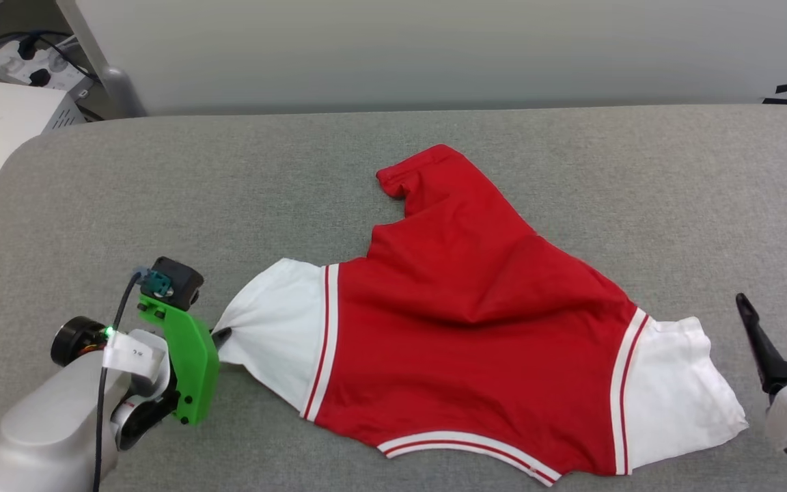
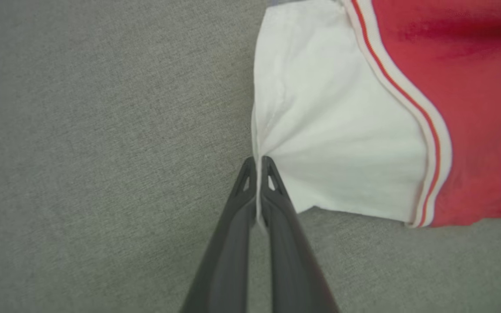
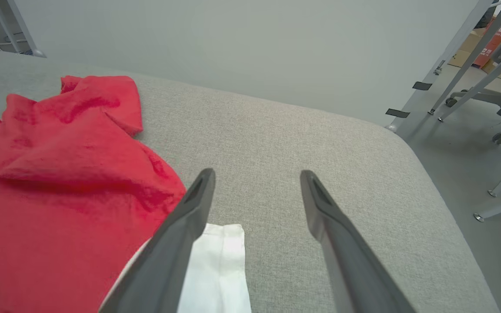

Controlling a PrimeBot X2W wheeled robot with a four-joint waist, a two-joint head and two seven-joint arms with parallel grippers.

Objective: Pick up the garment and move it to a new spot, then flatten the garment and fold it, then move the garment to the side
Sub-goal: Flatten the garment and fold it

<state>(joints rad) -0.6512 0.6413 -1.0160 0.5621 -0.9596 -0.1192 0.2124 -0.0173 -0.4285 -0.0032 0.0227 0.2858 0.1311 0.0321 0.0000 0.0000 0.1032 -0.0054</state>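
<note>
**Robot pinches jersey sleeve as second arm waits**

The garment (image 1: 475, 328), a red jersey with white sleeves, lies rumpled across the middle and lower right of the head view on a grey tabletop (image 1: 161, 171). Its long axis runs sleeve to sleeve, from left of centre down towards the lower right. The striped neckline faces the bottom edge of the frame, and the red body bunches up towards the top centre. No lettering shows on the upward face.

At the left sleeve's outer edge, the left fingers (image 2: 235, 208) are pressed together on a sliver of white cloth. Creases fan out from the pinch across the sleeve, which suggests a firm hold. This looks like a grip for lifting or dragging the shirt to a new spot.

At the lower right, the right fingers (image 3: 185, 217) stand wide apart with nothing between them, just beside the other white sleeve. Neither one touches the cloth. Their position suggests they are ready to take that second sleeve, so the shirt can travel held at both ends.
</note>
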